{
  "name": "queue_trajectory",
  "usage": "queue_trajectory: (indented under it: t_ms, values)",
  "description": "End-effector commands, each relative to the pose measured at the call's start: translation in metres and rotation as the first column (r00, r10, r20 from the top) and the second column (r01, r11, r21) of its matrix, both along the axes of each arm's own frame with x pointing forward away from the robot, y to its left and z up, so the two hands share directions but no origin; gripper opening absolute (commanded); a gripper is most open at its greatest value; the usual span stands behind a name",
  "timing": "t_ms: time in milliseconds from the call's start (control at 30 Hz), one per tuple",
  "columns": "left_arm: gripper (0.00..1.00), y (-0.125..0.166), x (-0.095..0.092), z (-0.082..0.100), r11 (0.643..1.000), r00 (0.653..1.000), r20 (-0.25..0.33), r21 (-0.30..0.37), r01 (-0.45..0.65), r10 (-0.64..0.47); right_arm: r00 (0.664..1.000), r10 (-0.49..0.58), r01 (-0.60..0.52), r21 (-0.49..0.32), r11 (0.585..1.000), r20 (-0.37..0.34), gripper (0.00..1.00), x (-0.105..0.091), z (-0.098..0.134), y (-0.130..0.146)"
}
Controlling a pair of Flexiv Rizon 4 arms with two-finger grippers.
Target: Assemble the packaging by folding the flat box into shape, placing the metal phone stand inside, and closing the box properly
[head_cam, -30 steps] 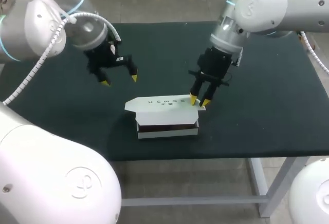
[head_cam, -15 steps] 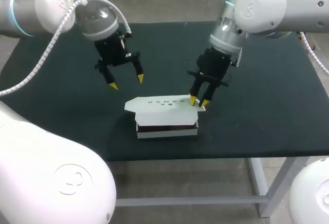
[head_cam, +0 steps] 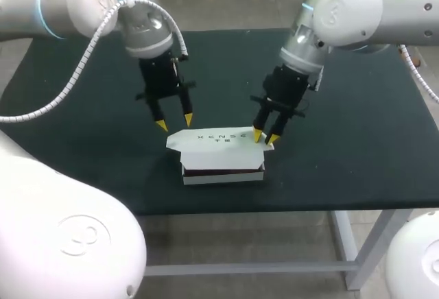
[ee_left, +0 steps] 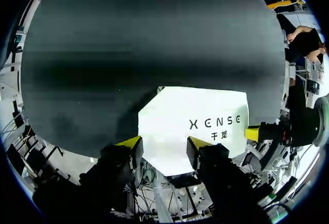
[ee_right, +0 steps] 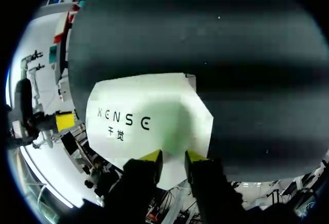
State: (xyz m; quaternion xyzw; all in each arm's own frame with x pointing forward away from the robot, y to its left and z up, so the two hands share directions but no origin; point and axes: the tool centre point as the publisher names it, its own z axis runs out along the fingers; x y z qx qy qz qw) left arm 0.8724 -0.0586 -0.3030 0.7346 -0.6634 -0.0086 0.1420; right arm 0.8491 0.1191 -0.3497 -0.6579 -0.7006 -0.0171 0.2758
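Nearest us, in the lower middle of the head view, the white box stands folded into shape on the dark table, close to its front edge. A dark slit shows along its front under the lid, which lies over the top with a pointed flap sticking out at its left end. We cannot see inside, so we cannot tell whether the stand is in it.

Just behind, at the lid's right end, our right gripper points down with its yellow tips on or just over the corner. Its fingers stand only a narrow gap apart, and we see nothing clamped between them. In its wrist view the lid lies just ahead of the tips.

To the left of centre, our left gripper hangs above the table just behind the lid's left end, fingers apart and holding nothing. In its wrist view the lid lies ahead of the spread tips.

Farther back, both arms come in from the upper corners.
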Motion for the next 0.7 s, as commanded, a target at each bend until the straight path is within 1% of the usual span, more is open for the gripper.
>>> queue_trajectory:
  t_ms: [33, 133, 200, 267, 500, 633, 700]
  values:
    - [0.57, -0.003, 0.001, -0.008, 1.0, 1.0, -0.018, 0.027, 0.007, -0.007, 1.0, 0.001, -0.001, 0.002, 1.0, -0.001, 0.33, -0.001, -0.002, 0.001]
    - [0.54, -0.003, -0.003, -0.013, 1.0, 1.0, -0.023, 0.025, 0.005, -0.004, 1.0, 0.0, 0.0, 0.002, 1.0, -0.001, 0.33, -0.001, -0.002, 0.001]
    - [0.48, -0.004, -0.005, -0.016, 1.0, 1.0, -0.025, 0.026, 0.004, -0.003, 1.0, -0.001, 0.001, 0.003, 1.0, -0.001, 0.34, -0.002, -0.002, 0.001]
    - [0.46, -0.006, -0.007, -0.018, 0.999, 1.0, -0.028, 0.035, -0.004, 0.005, 1.0, -0.004, 0.004, 0.004, 1.0, -0.001, 0.34, -0.002, -0.002, 0.0]
    - [0.47, -0.005, -0.015, -0.023, 0.999, 0.999, -0.012, 0.041, -0.029, 0.03, 1.0, -0.009, 0.009, 0.007, 1.0, -0.004, 0.35, -0.005, -0.004, 0.0]
    - [0.47, -0.004, -0.017, -0.026, 0.997, 0.998, 0.003, 0.043, -0.056, 0.056, 1.0, -0.017, 0.017, 0.014, 1.0, -0.016, 0.34, -0.006, -0.007, 0.0]
    - [0.48, -0.004, -0.018, -0.028, 0.998, 0.999, 0.004, 0.044, -0.053, 0.053, 0.999, -0.025, 0.025, 0.018, 1.0, -0.023, 0.34, -0.006, -0.008, 0.0]
